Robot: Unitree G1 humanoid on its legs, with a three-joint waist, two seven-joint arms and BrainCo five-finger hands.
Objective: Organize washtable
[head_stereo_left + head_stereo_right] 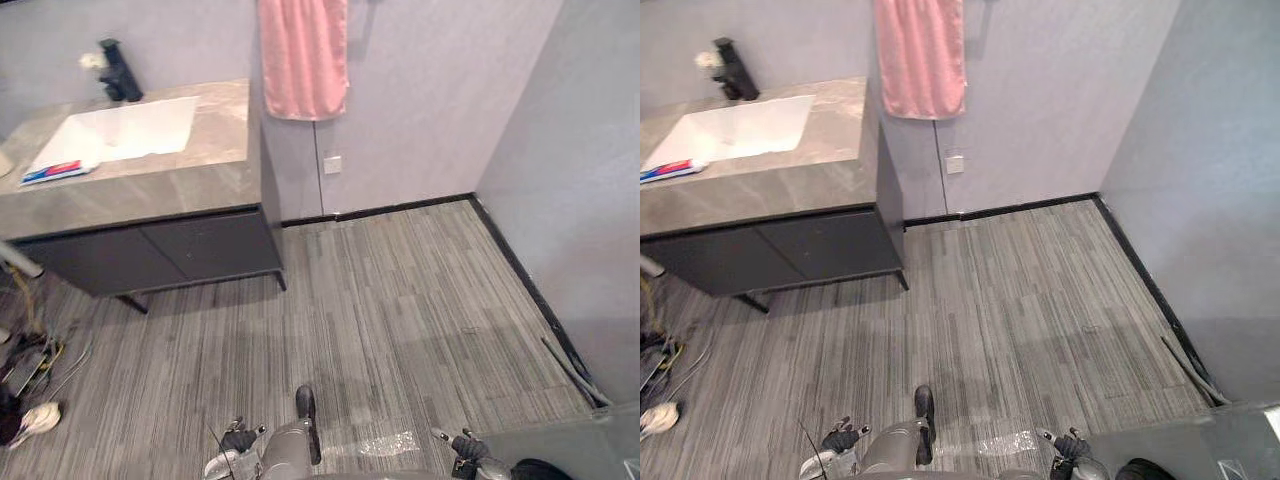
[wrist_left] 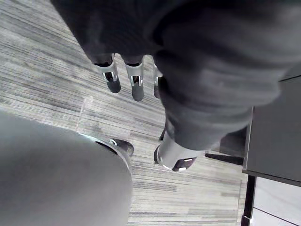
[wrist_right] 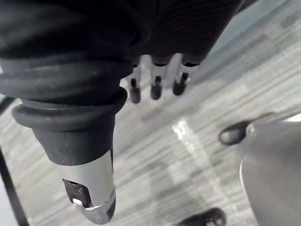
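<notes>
Striped floor (image 1: 400,300): washtable (image 1: 150,185) well apart from left hand (image 2: 197,84), right hand (image 3: 70,94), fingers (image 3: 155,87) straight, empty.

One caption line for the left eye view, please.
Grey stone-topped washtable with white rectangular sink, black tap and blue-red tube; pink cloth towel hangs on the wall beside.

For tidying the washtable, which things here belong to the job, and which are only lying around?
Job: washtable; sink; tube beside the sink; black tap.
Lying about: pink towel on the wall; wall socket; floor clutter by the cabinet.
</notes>
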